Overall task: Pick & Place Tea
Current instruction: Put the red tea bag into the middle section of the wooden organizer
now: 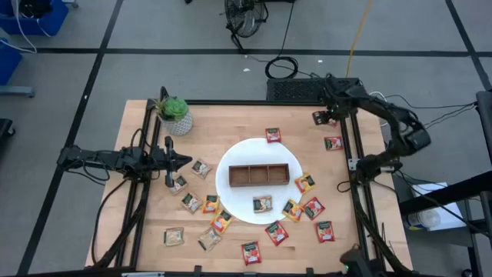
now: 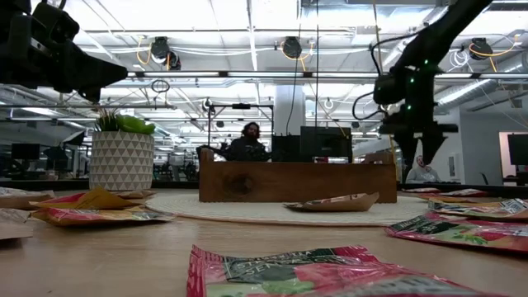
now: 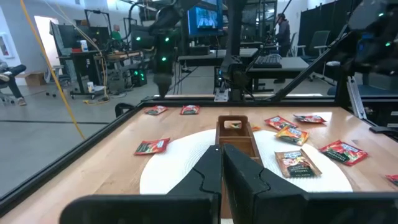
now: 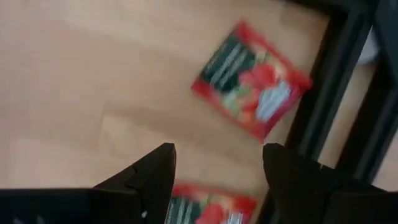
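Wooden desk (image 1: 146,208) held scattered sachets; right gripper (image 4: 217,171), fingers spread, hovered over flat red square tea sachet (image 4: 252,81) and should centre before descending; left gripper (image 3: 222,163) waited, fingers pressed together.

The brown wooden tray with 3 parts (image 1: 259,175) sits in the middle of the big round white plate (image 1: 231,165). 1 flat square tea sachet (image 1: 263,204) lies on the plate in front of the tray. More tea sachets (image 1: 324,231) lie on the wooden table (image 1: 138,231) all around the plate. The small potted green plant (image 1: 174,114) stands at the table's back left corner.
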